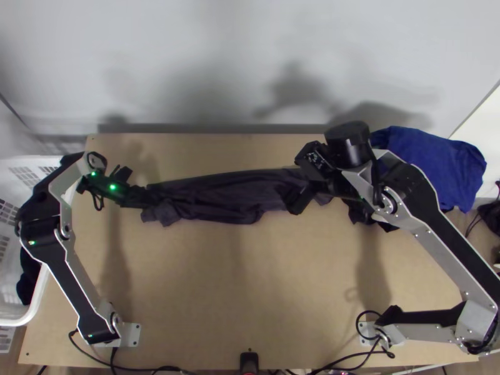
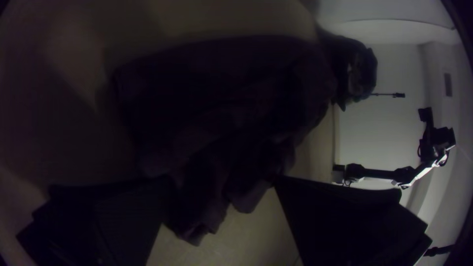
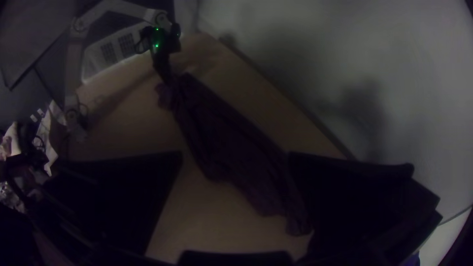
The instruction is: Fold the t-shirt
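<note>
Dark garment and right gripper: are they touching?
Cannot tell. In the right wrist view, the garment passes behind one of the open jaws of the right gripper, which hides any contact or gap.

A long, crumpled dark purple t-shirt (image 3: 231,143) lies across the table (image 3: 133,133), one end at the left hand (image 1: 147,197).

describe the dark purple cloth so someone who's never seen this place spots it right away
Find the light wooden table with a robot arm based at each near corner. Across its far half, a dark purple cloth lies bunched into a long strip running left to right. That colour and stretched shape set it apart from the bright blue cloth at the far right corner.
</note>
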Controlling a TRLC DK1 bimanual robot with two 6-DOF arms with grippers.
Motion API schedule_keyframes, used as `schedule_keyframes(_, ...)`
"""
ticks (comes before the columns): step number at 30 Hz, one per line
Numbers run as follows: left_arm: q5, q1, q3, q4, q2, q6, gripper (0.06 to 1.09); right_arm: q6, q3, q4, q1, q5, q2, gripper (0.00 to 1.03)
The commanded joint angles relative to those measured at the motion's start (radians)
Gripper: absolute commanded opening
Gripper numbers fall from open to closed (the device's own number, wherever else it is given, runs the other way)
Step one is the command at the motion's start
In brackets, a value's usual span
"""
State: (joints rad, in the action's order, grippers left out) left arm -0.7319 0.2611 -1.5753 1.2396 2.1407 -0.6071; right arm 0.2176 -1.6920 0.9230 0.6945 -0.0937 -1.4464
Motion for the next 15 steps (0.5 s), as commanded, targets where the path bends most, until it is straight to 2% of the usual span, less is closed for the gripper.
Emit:
schedule_keyframes(1,-0.029,-0.066,0.0,-0.022,0.01,0.04,1.04,0.0,-0.001,0.0,0.0,0.0,-0.003,0.99)
schedule_keyframes(15,-0.141,-0.134,-0.015,0.021,0.027,0.047,1.04,0.0,0.003,0.008,-0.003,0.0,-0.003,0.99)
